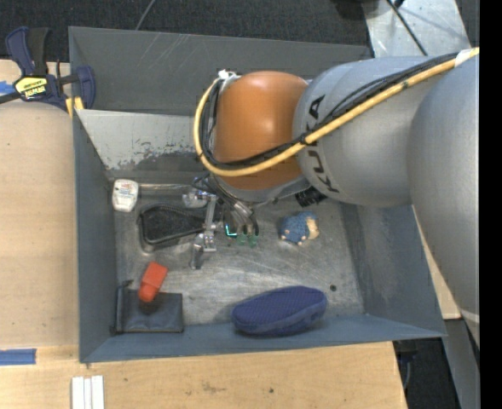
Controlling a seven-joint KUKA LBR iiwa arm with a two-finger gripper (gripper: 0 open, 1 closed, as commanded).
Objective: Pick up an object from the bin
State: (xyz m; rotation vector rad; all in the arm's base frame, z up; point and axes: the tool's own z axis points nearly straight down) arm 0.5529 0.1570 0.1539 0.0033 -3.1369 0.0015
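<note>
Although the orange wrist cover hid part of the grey metal bin, the gripper was seen low over the middle of the floor. It sat just beside the right end of a glossy black rounded object. Whether it was spread or closed could not be told, and nothing was seen in its grasp. A small blue-and-tan item lay near on its other side. Farther off lay a white piece, a red piece on a black flat square, and a blue oval pouch.

Single camera above bin, looking down, slightly oblique; arm enters right
</note>
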